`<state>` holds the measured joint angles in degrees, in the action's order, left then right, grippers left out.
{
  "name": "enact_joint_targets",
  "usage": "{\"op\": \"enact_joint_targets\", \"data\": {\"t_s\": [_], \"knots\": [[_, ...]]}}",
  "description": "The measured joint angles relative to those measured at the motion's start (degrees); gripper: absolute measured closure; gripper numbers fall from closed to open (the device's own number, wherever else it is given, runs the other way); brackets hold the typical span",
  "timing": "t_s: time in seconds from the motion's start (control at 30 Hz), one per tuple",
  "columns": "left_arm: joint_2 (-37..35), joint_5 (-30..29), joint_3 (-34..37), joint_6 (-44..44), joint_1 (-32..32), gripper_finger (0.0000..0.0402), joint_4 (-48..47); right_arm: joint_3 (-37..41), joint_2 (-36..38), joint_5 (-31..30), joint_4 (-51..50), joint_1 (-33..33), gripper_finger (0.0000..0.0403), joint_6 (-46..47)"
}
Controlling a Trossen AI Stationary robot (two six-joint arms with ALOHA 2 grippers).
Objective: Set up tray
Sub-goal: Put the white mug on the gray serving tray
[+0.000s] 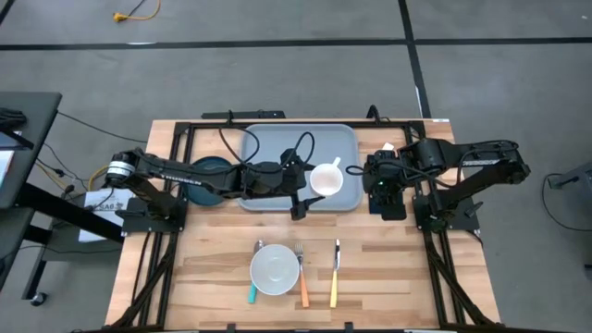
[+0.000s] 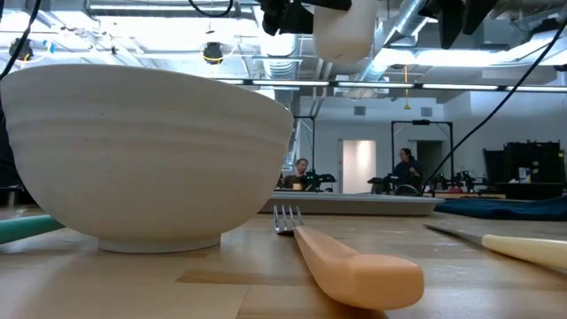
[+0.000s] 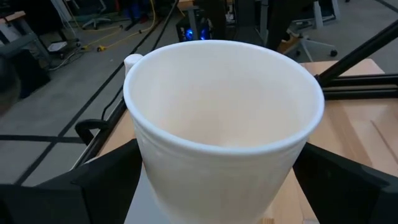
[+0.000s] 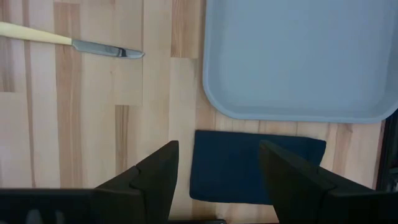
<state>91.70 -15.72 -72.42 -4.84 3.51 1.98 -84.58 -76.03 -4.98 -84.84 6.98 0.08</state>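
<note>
You are in the carrying step: your left gripper (image 1: 314,182) is clamped on a white mug (image 1: 326,179), a finger on each side of its body, and holds it in the air over the near right part of the tray (image 1: 277,148). The low view shows the mug (image 2: 344,31) hanging well above the table, so it is not yet set down.

The next move, as I judge it, is a straight descent until the mug's base meets the tray floor below the gripper, then release. Keep it upright; its mouth faces up and its handle (image 1: 338,164) points away from the left gripper, toward the far right.

The tray lies flat under and behind that gripper, long axis running left to right across the table.

Your right gripper (image 4: 217,168) waits with its fingers spread apart, above the dark napkin (image 4: 255,165) just beside the tray's right edge.
</note>
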Motion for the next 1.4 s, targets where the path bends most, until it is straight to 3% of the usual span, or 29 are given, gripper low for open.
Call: {"op": "enact_joint_targets", "data": {"t_s": [0.47,0.57,0.73,0.83,0.97,1.13,1.27,1.4], "knots": [[-5.03,-2.64,0.10,-0.68,0.02,0.0030,-7.89,0.00,-0.02,0.00,-0.08,0.00,0.0192,-0.02],[-7.00,-5.93,0.10,-1.97,0.02,0.0030,-11.12,0.00,-0.02,0.00,-0.07,0.00,0.0192,-0.02],[-10.49,-17.42,0.10,-5.57,-1.03,0.0030,-18.66,0.00,-0.02,0.00,-0.02,0.00,0.0191,-0.02],[-12.14,-18.83,0.10,-6.35,-3.22,0.0030,-21.23,0.00,-0.02,0.00,0.02,-0.02,0.0191,-0.02],[-12.74,-14.41,0.10,-6.16,-7.08,0.0030,-23.42,0.00,-0.02,0.00,0.27,-0.02,0.0193,-0.02],[-12.79,-3.35,2.35,-5.77,-13.49,0.0030,-21.83,0.00,-0.02,0.00,0.26,-0.02,0.0192,-0.02],[-12.79,7.71,8.68,-5.18,-20.58,0.0030,-17.35,0.00,-0.02,0.00,0.26,-0.02,0.0191,-0.02],[-12.77,16.45,17.73,-4.12,-28.96,0.0030,-7.15,0.00,-0.02,0.00,0.26,-0.02,0.0191,-0.03]]}}
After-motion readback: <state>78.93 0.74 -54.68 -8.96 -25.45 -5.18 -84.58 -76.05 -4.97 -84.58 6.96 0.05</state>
